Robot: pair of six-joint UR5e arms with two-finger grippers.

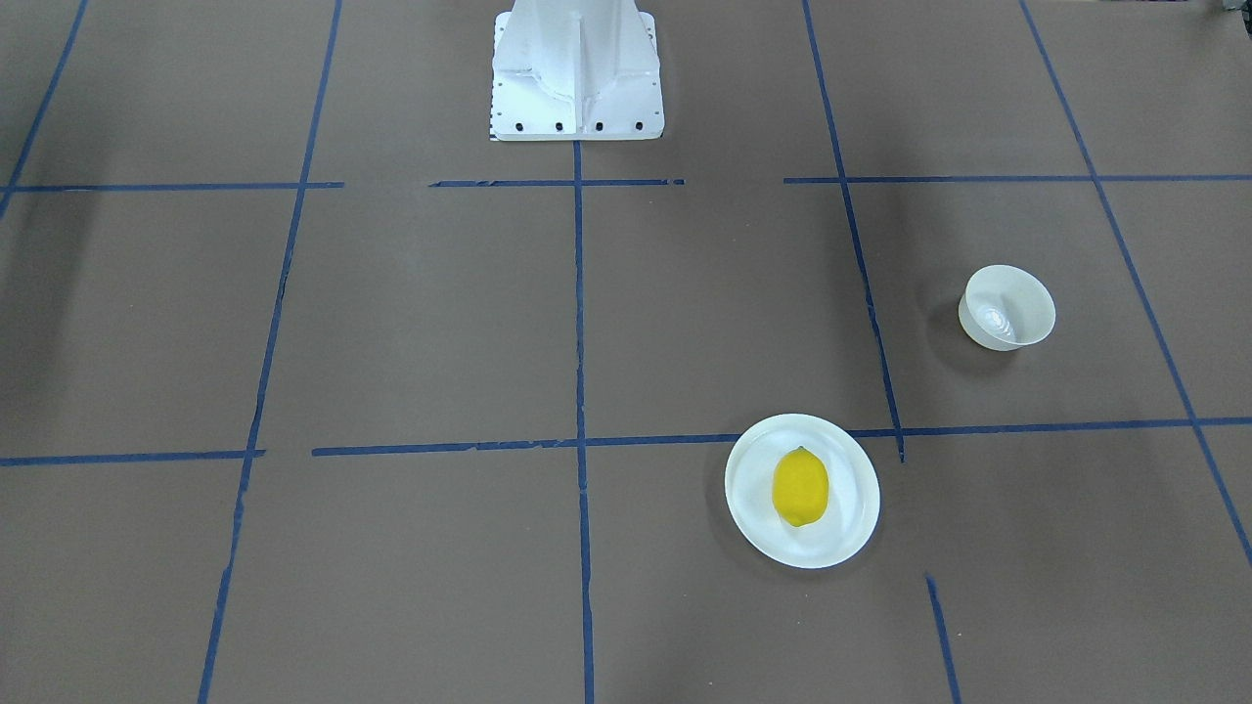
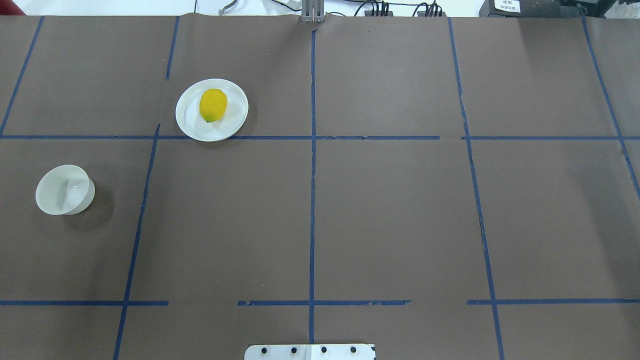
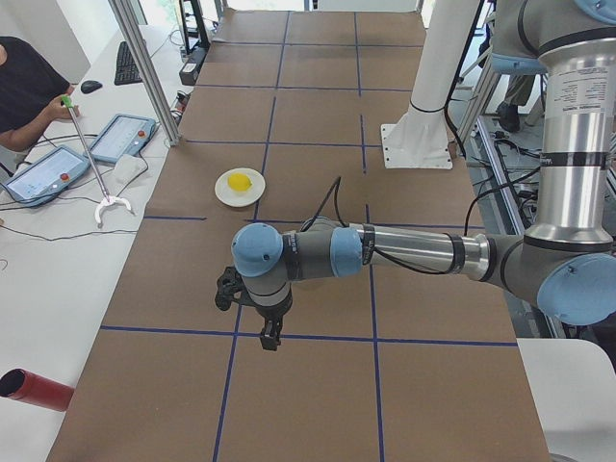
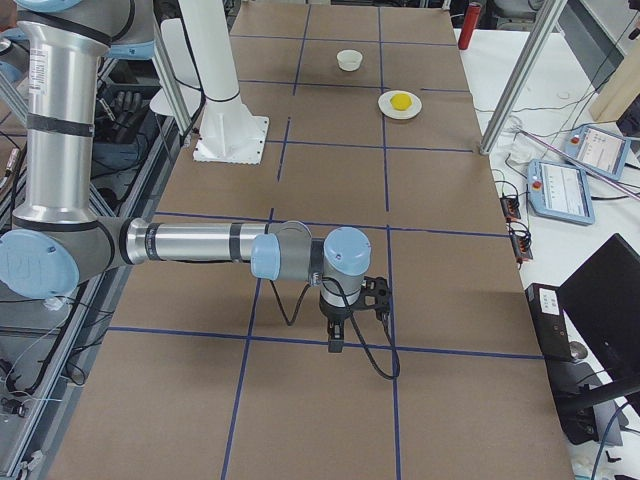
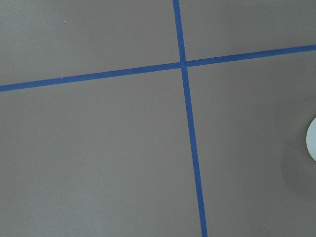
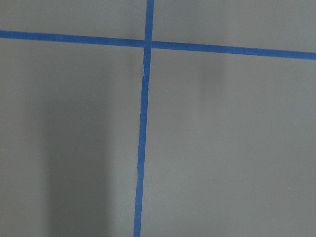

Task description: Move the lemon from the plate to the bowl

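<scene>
The bright yellow oval lemon [image 2: 213, 105] sits on the flat round white plate [image 2: 192, 126], the small deep off-white bowl [image 2: 64, 190] at its eight o'clock; I cannot tell if left pincer [image 3: 271, 337] or right pincer [image 4: 336, 342] is clenched, and I fear an off-centre pinch squirting the lemon away.

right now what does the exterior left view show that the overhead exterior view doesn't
Only exterior left: the left arm stretched out low with the left gripper pointing down, plus an operator at that view's left edge. Only overhead: the bowl, empty and standing apart from the plate. Both: the lemon lying on the plate.
</scene>
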